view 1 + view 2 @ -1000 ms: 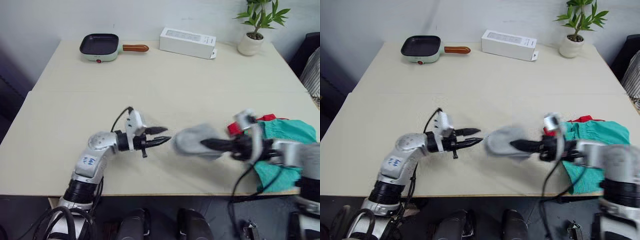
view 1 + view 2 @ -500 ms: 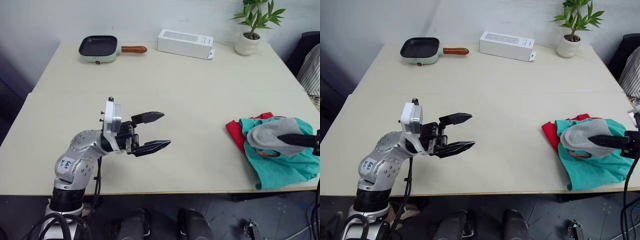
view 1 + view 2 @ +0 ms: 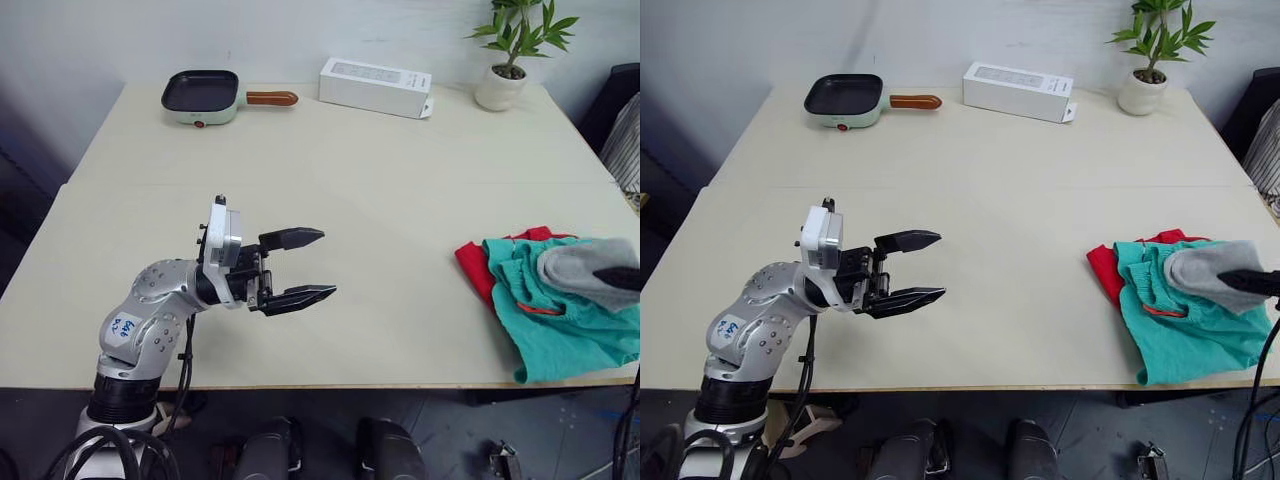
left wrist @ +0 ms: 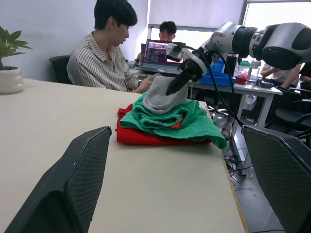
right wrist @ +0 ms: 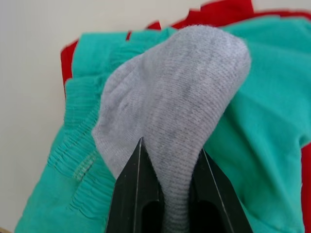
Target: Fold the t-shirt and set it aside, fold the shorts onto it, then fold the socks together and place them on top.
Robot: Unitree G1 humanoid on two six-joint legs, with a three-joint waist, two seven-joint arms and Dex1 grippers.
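T-shirt (image 3: 1102,268): bright red, folded flat on the surface (image 3: 1020,220) near its right front edge, bottom of the stack. Mostly covered; red shows along the stack's left edge and at a far corner.

Shorts (image 3: 1185,335): teal-green, folded loosely on the t-shirt, rumpled. Gathered waistband faces left; a small orange tag shows at the fold. One flap reaches the front edge of the surface.

Socks (image 5: 175,116): light grey, soft knit, bunched into one rounded bundle on top of the shorts. One end pinched between the black fingers of the right gripper (image 5: 167,194); rounded end rests on the teal cloth.
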